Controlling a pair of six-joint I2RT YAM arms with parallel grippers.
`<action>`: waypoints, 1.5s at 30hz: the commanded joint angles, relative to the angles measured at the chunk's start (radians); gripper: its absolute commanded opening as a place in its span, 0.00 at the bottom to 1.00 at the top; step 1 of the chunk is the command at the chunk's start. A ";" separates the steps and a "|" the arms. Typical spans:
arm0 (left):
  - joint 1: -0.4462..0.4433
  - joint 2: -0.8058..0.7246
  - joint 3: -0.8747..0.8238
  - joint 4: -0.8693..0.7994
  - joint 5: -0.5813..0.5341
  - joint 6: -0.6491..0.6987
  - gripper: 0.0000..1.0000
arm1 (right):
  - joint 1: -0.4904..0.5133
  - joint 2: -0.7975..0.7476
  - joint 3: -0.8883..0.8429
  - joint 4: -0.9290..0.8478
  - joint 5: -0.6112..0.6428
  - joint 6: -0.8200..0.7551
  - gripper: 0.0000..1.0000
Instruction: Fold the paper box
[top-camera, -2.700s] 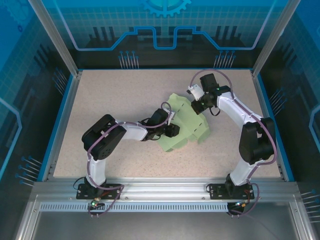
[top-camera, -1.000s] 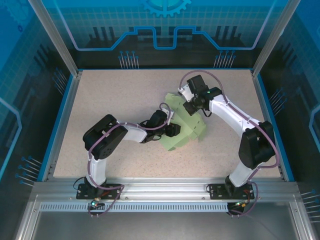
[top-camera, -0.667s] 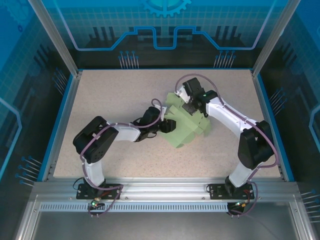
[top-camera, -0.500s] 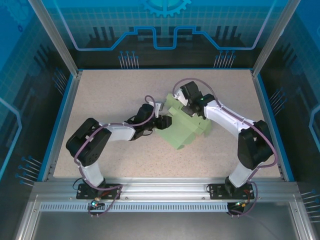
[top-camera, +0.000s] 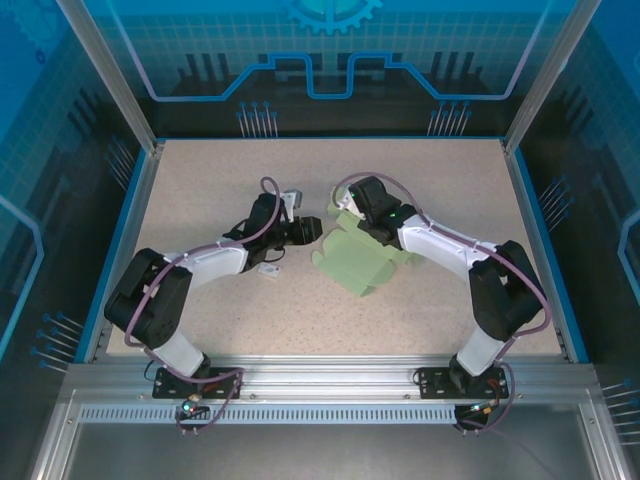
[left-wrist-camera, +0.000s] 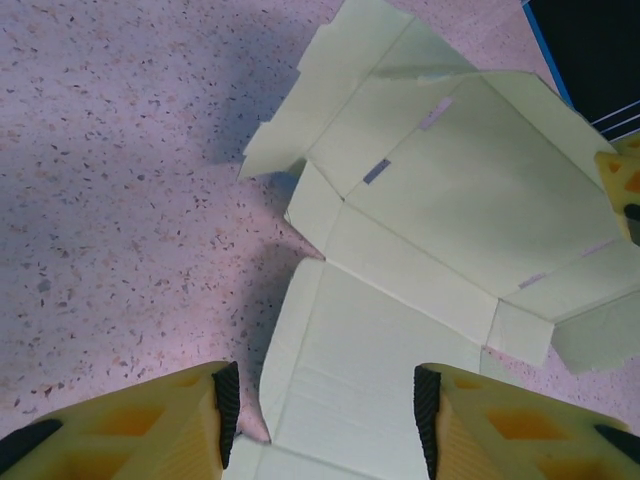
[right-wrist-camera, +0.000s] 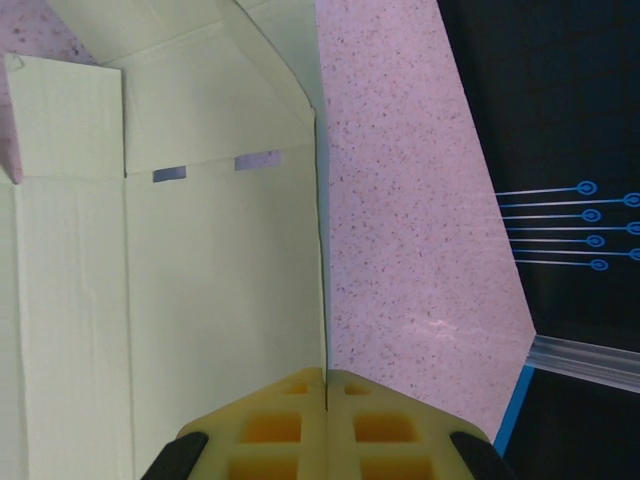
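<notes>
The paper box (top-camera: 366, 262) lies as a pale mint-green die-cut sheet on the speckled table, mostly flat, with its flaps spread. In the left wrist view the paper box (left-wrist-camera: 440, 210) stretches ahead of my left gripper (left-wrist-camera: 322, 405), which is open with one panel lying below the gap between its fingers. From above, my left gripper (top-camera: 312, 229) sits just left of the sheet's far corner. My right gripper (top-camera: 350, 214) is at the sheet's far edge. Up close, my right gripper (right-wrist-camera: 326, 380) is shut on the raised edge of the paper box (right-wrist-camera: 200, 280).
A tiny white tag (top-camera: 268, 269) lies on the table under the left forearm. The speckled table (top-camera: 200, 190) has a blue rim (top-camera: 533, 230) and metal frame posts at its corners. Open tabletop lies to the left and front.
My left gripper has pulled back left and away from the box. My right gripper turned at the far edge. The sheet now lies flatter, and the white tag has come into view.
</notes>
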 joint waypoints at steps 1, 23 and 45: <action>0.010 -0.039 0.042 -0.075 0.012 0.020 0.52 | 0.007 -0.010 -0.003 0.023 0.033 -0.024 0.00; 0.029 -0.047 0.100 -0.123 0.075 0.016 0.52 | 0.003 -0.047 -0.001 -0.028 -0.090 0.030 0.00; 0.060 0.154 0.257 -0.028 0.265 -0.112 0.44 | -0.036 -0.138 -0.071 0.001 -0.251 0.068 0.00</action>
